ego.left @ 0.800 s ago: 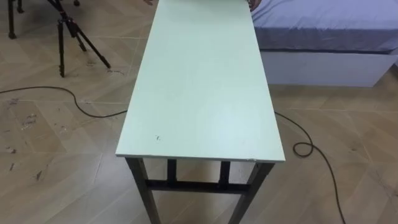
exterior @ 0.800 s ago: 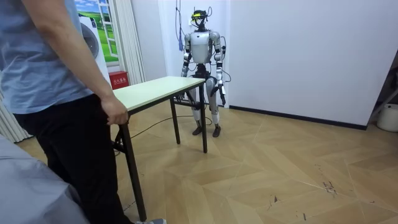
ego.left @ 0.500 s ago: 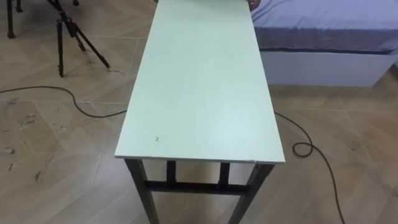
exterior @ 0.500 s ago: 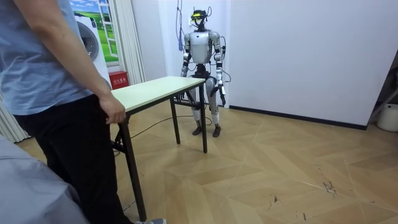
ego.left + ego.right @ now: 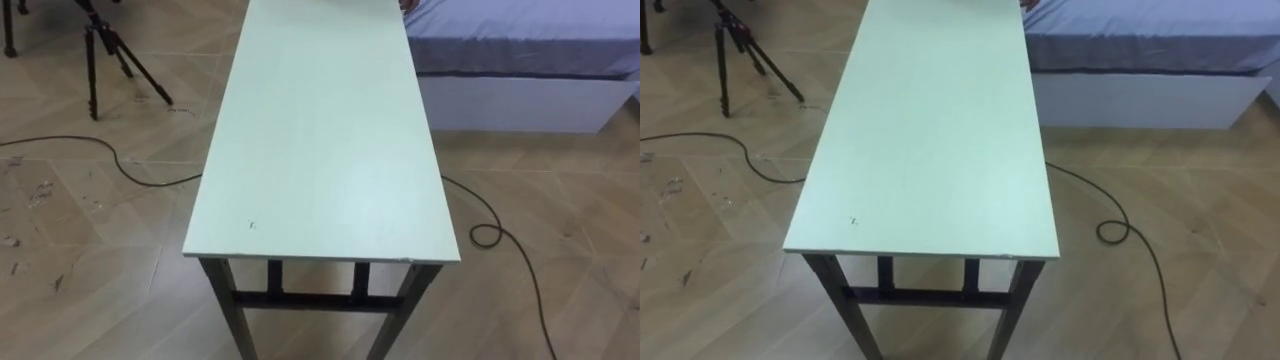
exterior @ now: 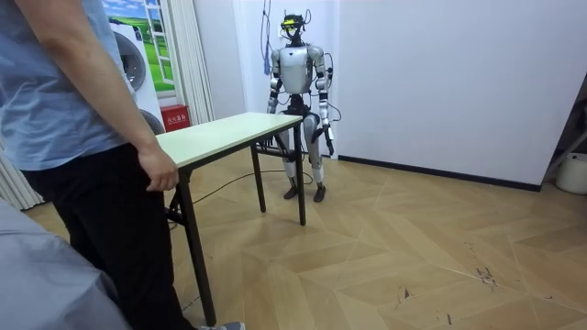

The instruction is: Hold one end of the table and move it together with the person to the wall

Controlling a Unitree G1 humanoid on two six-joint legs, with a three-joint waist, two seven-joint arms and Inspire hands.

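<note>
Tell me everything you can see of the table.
The table is long and narrow: a pale green, smooth top like laminated board on dark metal-looking legs joined by crossbars. It stands level on the wood floor, bare but for a tiny dark speck. A bed lies by its far right corner; a person's hand is at its far end, and the robot stands at the near end.

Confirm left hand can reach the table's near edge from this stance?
Probably yes. The left hand hangs beside the robot's hip, the table ends just before the robot, and nothing stands between them.
</note>
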